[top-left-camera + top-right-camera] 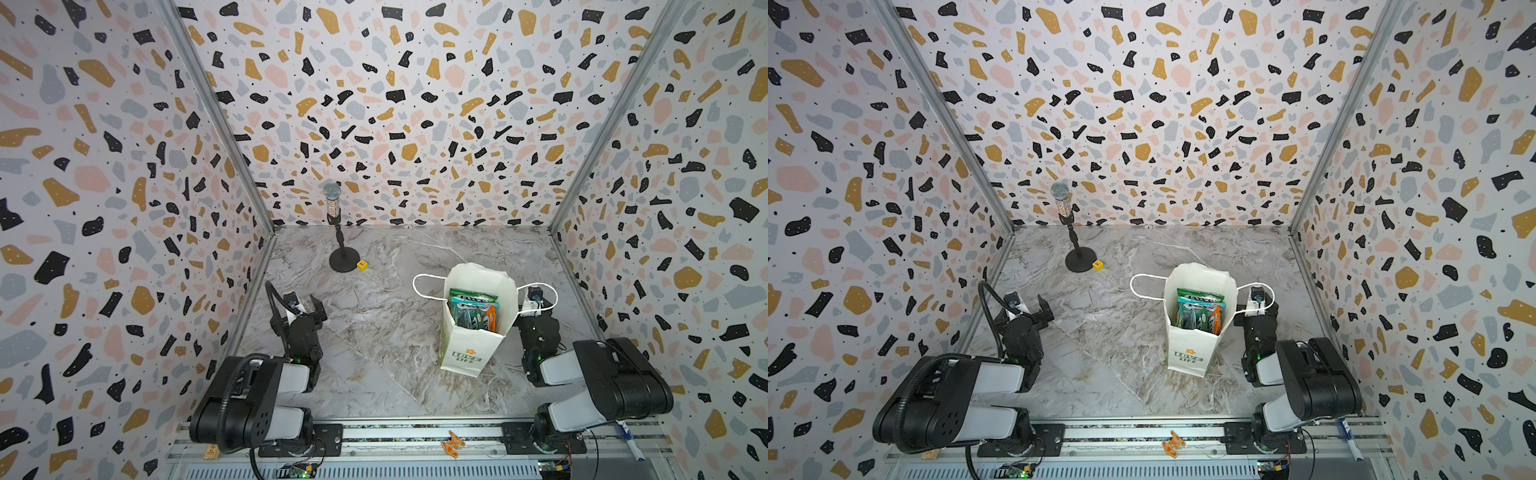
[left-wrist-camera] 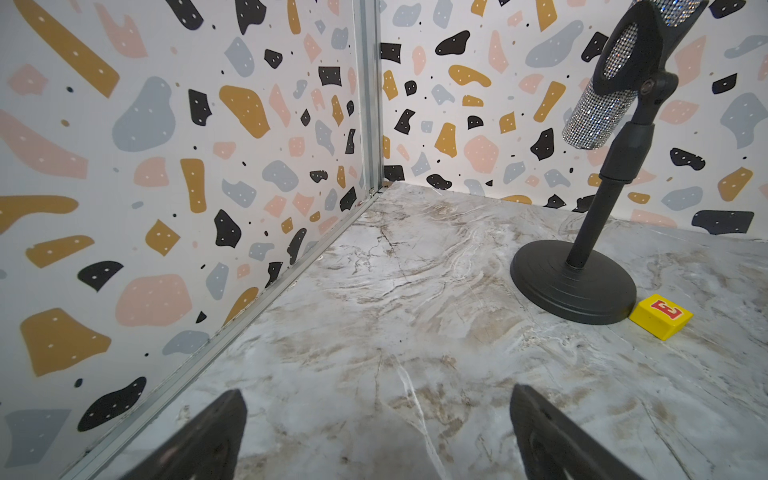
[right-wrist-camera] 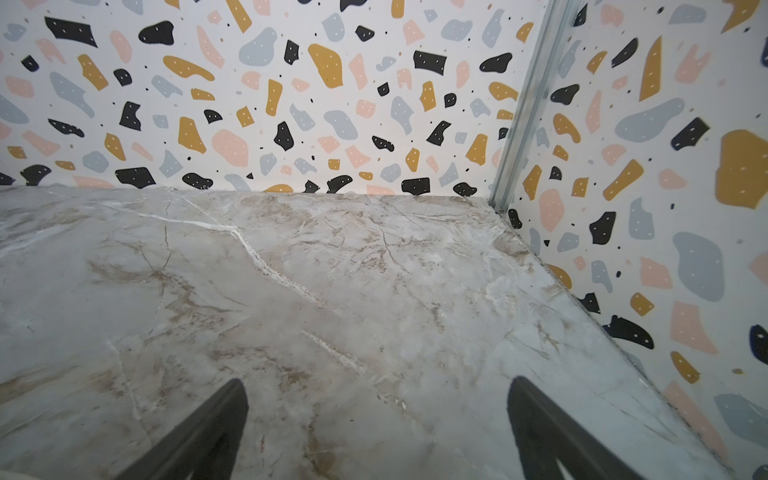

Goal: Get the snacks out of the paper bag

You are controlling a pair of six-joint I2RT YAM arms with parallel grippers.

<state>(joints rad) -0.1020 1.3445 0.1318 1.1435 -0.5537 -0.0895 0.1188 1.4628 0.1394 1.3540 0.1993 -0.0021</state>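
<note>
The left arm and the right arm are folded back, elbows raised. The left claw and the right claw point forward, jaws spread wide, nothing between them.

The paper bag was coloured white, with green letters and a yellow flower printed on it. The snacks were coloured green, teal and orange. The walls were covered in white with black, gold, pink and grey blobs. The table was patterned like grey marble with brown streaks. The microphone was covered in silver sparkles, its stand was painted black, and the cube was coloured yellow with a red letter.
</note>
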